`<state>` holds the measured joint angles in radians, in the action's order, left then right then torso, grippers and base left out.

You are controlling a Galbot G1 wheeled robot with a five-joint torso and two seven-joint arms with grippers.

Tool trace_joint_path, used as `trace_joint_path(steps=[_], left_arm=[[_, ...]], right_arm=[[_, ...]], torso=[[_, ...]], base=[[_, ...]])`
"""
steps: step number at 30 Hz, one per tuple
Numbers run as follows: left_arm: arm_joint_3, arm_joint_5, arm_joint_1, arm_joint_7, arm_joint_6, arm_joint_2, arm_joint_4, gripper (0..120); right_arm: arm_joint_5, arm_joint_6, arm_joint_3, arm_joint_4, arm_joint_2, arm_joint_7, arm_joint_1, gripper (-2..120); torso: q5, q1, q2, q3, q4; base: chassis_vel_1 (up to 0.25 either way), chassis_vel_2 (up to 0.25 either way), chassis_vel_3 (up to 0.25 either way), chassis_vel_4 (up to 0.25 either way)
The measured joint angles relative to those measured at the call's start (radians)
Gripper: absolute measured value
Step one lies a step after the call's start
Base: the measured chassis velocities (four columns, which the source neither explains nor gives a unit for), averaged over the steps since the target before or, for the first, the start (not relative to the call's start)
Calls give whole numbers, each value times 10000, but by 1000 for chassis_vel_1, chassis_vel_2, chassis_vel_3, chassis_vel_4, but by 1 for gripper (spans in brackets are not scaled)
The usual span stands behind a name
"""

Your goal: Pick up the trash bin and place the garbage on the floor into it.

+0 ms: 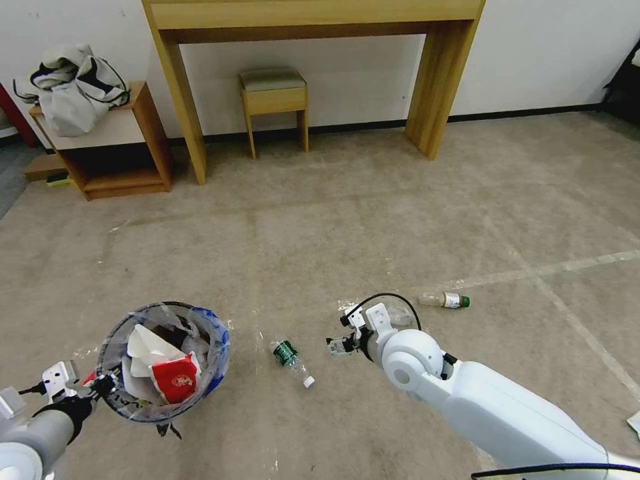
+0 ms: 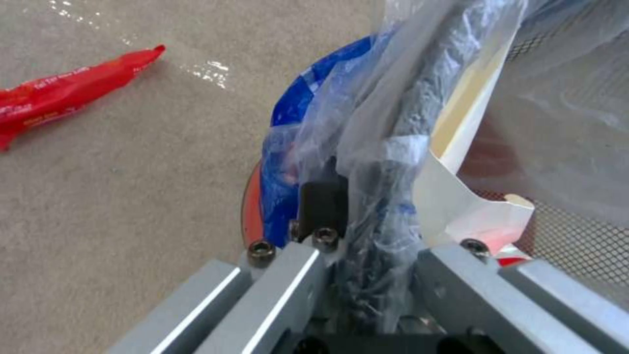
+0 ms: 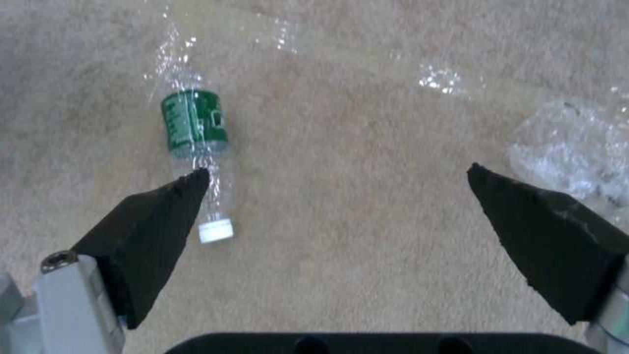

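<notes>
Carpet (image 1: 347,227): half-hidden red wrapper (image 2: 59,93).

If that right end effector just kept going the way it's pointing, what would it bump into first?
Probably the bare carpet. The right end effector points down at the floor, fingers open. The green-labelled bottle lies beside one fingertip, slightly off the centre line; depth is unclear.

Red wrapper (image 2: 62,96) with white print, bottle label (image 3: 194,119) green, neither legible

crinkly clear plastic bag on trash bin (image 1: 163,360), glossy red wrapper (image 2: 59,93), clear plastic bottle (image 3: 196,142) w/ shiny green label, matt rough carpet (image 1: 333,220), brushed metal gripper parts, wood desk (image 1: 313,27)
</notes>
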<state>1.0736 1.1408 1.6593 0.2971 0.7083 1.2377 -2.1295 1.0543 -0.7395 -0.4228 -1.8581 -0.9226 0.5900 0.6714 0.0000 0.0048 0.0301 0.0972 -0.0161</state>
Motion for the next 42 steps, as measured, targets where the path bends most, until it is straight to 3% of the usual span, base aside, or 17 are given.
trace_joint_path(steps=[23,42], left_arm=[[173,25,65,10,1,-1,6,0],[312,23,197,32,-1,26,-55,0]], right_arm=[[796,36,-2066,1508,-1466,-116,-1195,100],[104,135,-2485,3705,-3229,-901,-1617,100]], torso=[[0,0,0,0,1],[-1,0,0,0,1]], base=[[0,0,0,0],[0,0,0,0]])
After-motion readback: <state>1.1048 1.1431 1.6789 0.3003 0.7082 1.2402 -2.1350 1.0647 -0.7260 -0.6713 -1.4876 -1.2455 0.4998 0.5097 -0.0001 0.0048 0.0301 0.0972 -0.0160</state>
